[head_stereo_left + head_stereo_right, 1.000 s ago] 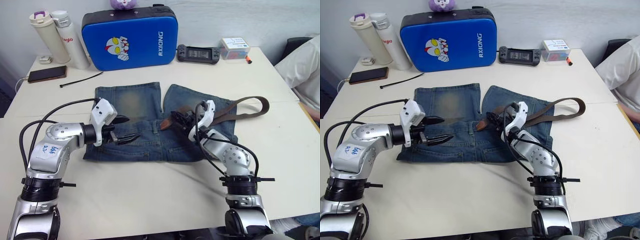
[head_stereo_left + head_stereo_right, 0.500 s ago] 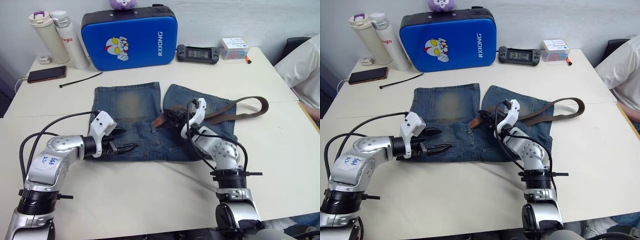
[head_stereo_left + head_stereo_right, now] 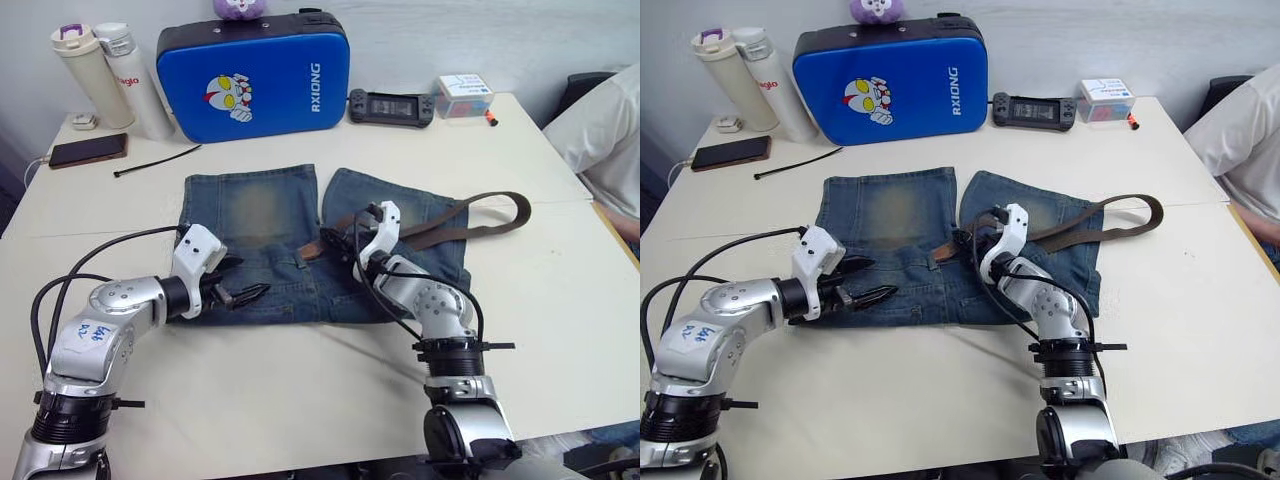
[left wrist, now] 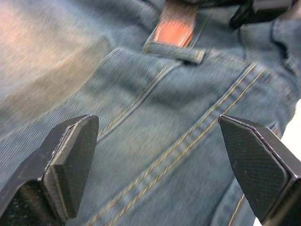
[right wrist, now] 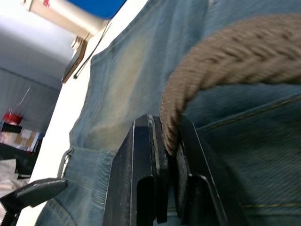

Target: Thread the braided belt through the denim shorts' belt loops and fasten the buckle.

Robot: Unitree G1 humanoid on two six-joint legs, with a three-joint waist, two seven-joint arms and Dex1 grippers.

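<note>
The dark brown braided belt (image 3: pixel 470 212) vanishes behind the right gripper (image 3: pixel 342 232), so its silver buckle cannot be made out. At the worktop's right edge, a person's white sleeve (image 3: pixel 605 130) is cut off by the picture's border.

Count on table: one pair denim shorts (image 3: pixel 260 245); one braided belt (image 3: pixel 470 212); one belt loop (image 4: pixel 174 51) made out, others not countable; two bottles (image 3: pixel 110 75); one blue case (image 3: pixel 255 75); one phone (image 3: pixel 88 151); one handheld console (image 3: pixel 391 106); one small box (image 3: pixel 466 96); one black cable tie (image 3: pixel 157 160); two grippers, left (image 3: pixel 243 294) and right (image 3: pixel 342 240)
</note>
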